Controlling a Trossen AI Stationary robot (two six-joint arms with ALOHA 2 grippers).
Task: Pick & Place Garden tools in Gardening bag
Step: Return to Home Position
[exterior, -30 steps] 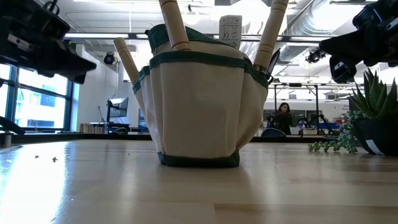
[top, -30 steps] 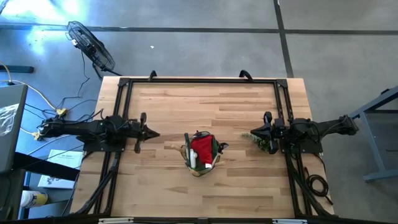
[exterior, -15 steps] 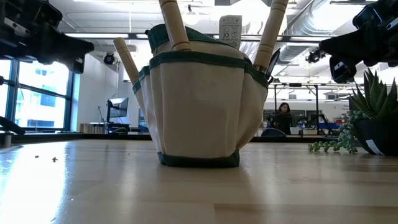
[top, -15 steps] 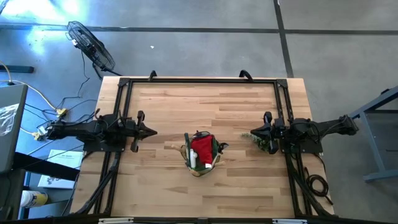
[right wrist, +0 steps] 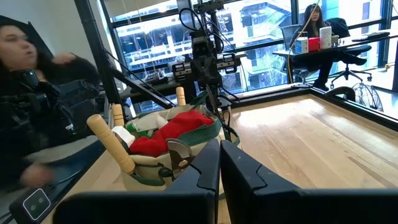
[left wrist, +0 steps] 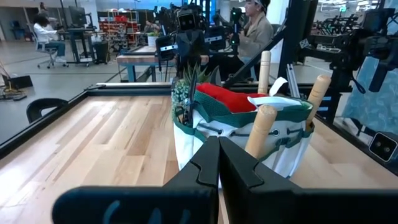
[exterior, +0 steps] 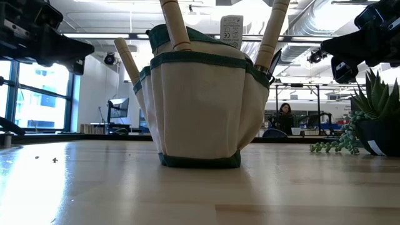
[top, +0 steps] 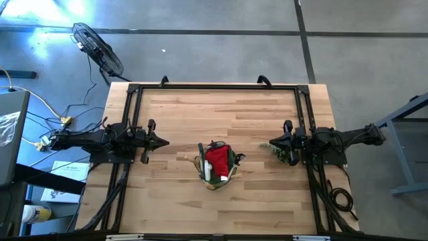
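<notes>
The gardening bag (top: 215, 166) stands upright on its flat bottom at the table's middle (exterior: 200, 106). Three wooden handles (exterior: 175, 25) of the garden tools stick up out of it, and a red fabric bundle (top: 217, 159) fills its top. A black tool (right wrist: 177, 154) sits in a side pocket. My left gripper (top: 166, 142) is shut and level over the table's left side, pointing at the bag with a clear gap between. My right gripper (top: 271, 144) is shut and level over the right side, also pointing at the bag and apart from it.
A spiky plant in a dark pot (exterior: 375, 119) with a trailing sprig (exterior: 334, 147) stands under my right gripper. A black frame (top: 214, 87) runs along the table's far edge and sides. People sit beyond the table (right wrist: 37, 93). Bare wood lies near and far of the bag.
My left gripper has tipped up to level and drawn a little back toward the table's left edge, still shut, then kept still. The bag and its tools have not moved.
</notes>
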